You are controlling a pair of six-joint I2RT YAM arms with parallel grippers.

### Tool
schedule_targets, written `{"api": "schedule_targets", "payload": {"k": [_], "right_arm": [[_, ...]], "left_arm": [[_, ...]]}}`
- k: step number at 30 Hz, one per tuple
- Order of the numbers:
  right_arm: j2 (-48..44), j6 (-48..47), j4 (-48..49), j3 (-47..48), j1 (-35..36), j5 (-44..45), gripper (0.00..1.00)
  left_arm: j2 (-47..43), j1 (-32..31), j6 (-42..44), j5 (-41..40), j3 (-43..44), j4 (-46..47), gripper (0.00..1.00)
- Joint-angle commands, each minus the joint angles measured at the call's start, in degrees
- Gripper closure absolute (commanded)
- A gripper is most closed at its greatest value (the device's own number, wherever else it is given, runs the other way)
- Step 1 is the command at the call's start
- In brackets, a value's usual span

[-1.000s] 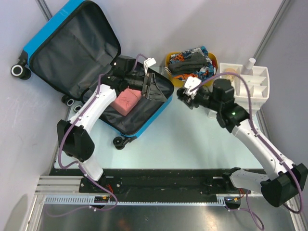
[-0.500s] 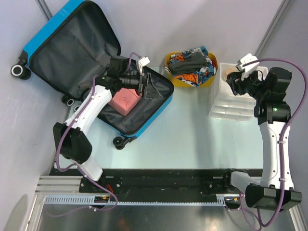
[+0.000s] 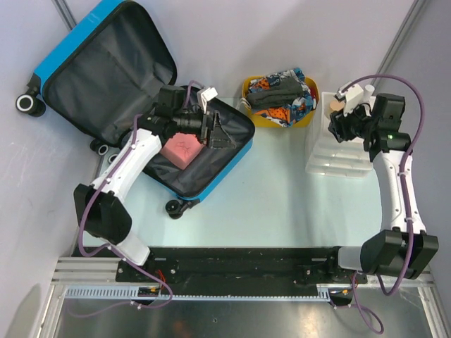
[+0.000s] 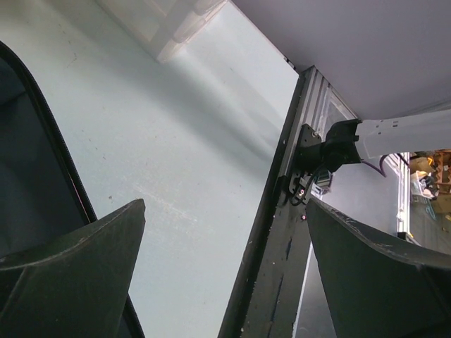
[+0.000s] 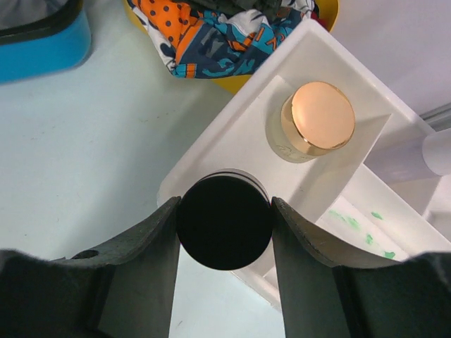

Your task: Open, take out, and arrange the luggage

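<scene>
On the pale table (image 3: pixel 282 204), the luggage (image 3: pixel 99 77) lay opened flat at the far left, its lid propped against the wall and its dark lining showing. At the far right stood a white organiser (image 5: pixel 232 134), and between the two a yellow tub (image 3: pixel 282 121) full of patterned cloth. A pink pouch (image 3: pixel 184 148) rested in the near half of the case, and the left gripper (image 4: pixel 225 211) hung just beyond it near the case's rim, jaws spread wide and empty. The right gripper (image 5: pixel 224 204) was clamped on a black-capped jar (image 5: pixel 224 222), held over the organiser's near corner, just beside a gold-lidded jar (image 5: pixel 318 116) already sitting in its compartment. The step looked like seating that jar in the same compartment as the gold-lidded one. Doing it well meant keeping the jar upright, lining it up inside the divider walls, lowering it straight, clear of the gold lid, and letting go only once the base was down.
</scene>
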Motion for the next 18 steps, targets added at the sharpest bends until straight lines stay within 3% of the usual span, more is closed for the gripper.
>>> {"api": "schedule_targets", "payload": {"k": [1, 8, 12, 15, 18], "right_arm": [[2.3, -0.2, 4.6, 2.5, -0.2, 1.9, 0.79], [6.6, 1.1, 7.3, 2.5, -0.3, 3.3, 0.76], [8.2, 1.7, 8.2, 2.5, -0.5, 3.6, 0.69], [8.5, 2.4, 8.4, 2.5, -0.4, 3.6, 0.45], [8.1, 2.8, 8.8, 2.7, -0.3, 3.4, 0.34]], "left_arm": [[-3.5, 0.0, 0.9, -1.5, -0.9, 0.8, 0.00], [-4.7, 2.1, -0.3, -4.3, -1.9, 0.9, 0.00], [-5.5, 3.7, -1.2, -7.8, -3.5, 0.8, 0.00], [-5.8, 4.8, -1.1, -7.8, -4.0, 0.7, 0.00], [-5.8, 5.1, -0.6, -8.0, -4.0, 0.8, 0.00]]}}
